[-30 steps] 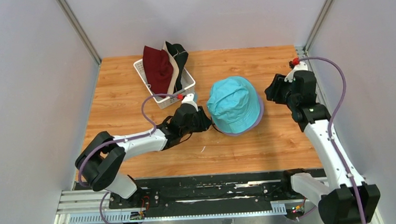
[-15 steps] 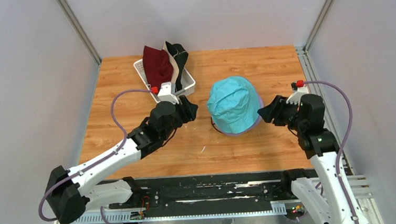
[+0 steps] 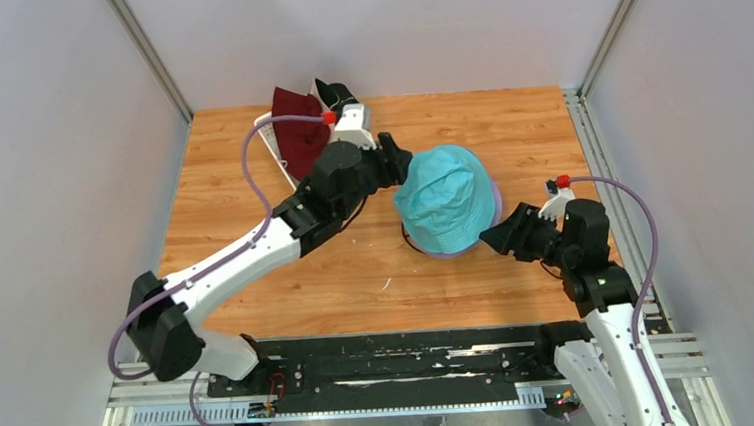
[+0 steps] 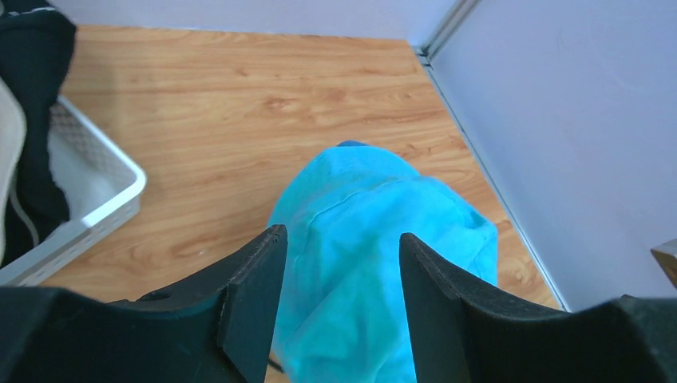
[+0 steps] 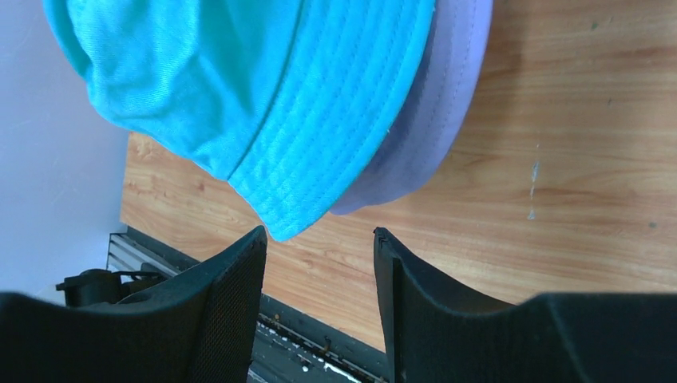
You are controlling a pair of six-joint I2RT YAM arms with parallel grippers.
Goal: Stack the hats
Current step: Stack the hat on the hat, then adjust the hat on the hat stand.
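Teal hat [image 3: 445, 200] sits crown-up in the middle of the table [image 3: 507, 124], over a lavender hat [image 5: 435, 112] whose brim sticks out on the right; what lies under those two cannot be made out. The dark red hat [image 3: 292, 129], beige hat [image 4: 8, 152] and black hat [image 3: 337, 95] stand on edge, packed together in the basket [image 4: 96, 191] at the far left. The left gripper [image 3: 400, 163] hovers just beside the teal crown, between it and the basket, fingers spread and empty. The right gripper [image 3: 490, 241] is well above the table by the near-right brim, also spread and holding nothing. The likely trouble is at the basket: the three hats are wedged close, so pinching one could drag a neighbour out or tip the light basket. The pile is soft too, and a brush from either gripper could slide the teal hat off its base.
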